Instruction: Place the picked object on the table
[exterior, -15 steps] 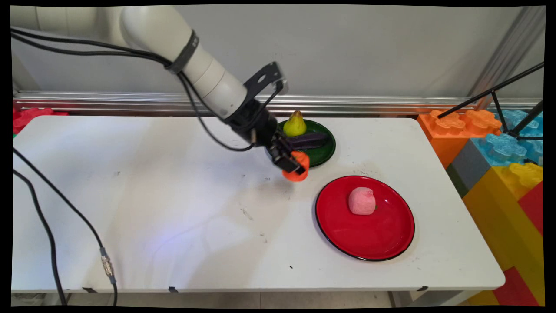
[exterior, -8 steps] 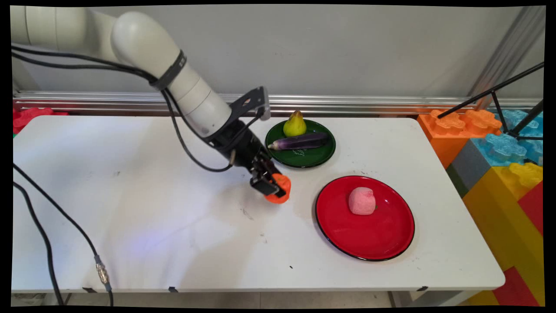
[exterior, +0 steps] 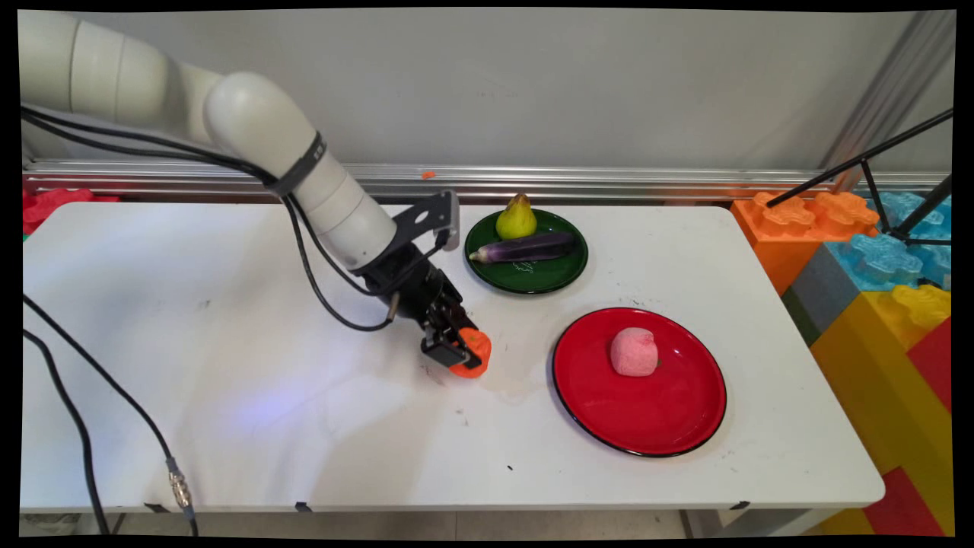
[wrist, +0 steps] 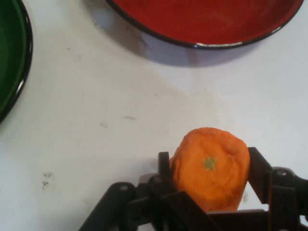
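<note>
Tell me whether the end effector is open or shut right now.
Shut on the orange. In the hand view the end effector has a finger pressed against each side of the fruit, low over the white table.

The arm (exterior: 304,175) is glossy white, built of rounded tubular links, with a dark band round the link just behind the black wrist. Black cables (exterior: 319,266) loop beside it. A black perforated bracket (exterior: 434,217) juts above the black end effector (exterior: 456,352), whose linkage bars look matte.
</note>
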`<state>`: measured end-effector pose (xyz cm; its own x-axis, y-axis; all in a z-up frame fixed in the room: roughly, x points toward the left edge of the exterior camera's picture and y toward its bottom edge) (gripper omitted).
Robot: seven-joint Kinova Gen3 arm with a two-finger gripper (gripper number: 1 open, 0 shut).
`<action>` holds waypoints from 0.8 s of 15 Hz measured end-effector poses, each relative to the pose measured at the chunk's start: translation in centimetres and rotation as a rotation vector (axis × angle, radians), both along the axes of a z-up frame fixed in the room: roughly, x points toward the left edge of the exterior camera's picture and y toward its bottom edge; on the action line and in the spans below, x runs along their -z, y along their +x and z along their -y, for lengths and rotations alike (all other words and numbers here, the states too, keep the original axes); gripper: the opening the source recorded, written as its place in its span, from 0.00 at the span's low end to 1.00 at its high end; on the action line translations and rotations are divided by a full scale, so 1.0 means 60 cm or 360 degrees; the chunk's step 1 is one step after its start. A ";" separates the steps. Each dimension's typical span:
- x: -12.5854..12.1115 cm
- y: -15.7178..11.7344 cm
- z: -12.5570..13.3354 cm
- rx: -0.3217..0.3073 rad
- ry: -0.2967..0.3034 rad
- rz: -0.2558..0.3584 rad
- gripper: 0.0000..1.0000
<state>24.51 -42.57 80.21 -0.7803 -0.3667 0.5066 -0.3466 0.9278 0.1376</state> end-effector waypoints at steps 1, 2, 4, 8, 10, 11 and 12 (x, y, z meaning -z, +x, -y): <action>0.007 0.002 -0.001 0.0009 -0.0003 0.0002 0.00; 0.012 0.003 -0.002 0.0015 -0.0006 0.0004 0.00; 0.021 0.004 -0.002 0.0029 -0.0017 0.0007 0.00; 0.037 0.007 -0.002 0.0053 -0.0041 0.0011 0.00; 0.043 0.007 -0.002 0.0066 -0.0053 0.0012 0.00; 0.046 0.008 -0.002 0.0072 -0.0057 0.0013 0.00; 0.049 0.007 -0.001 0.0078 -0.0062 0.0013 0.00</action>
<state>24.96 -42.49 77.30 -0.8011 -0.3080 0.5132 -0.3015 0.9484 0.0986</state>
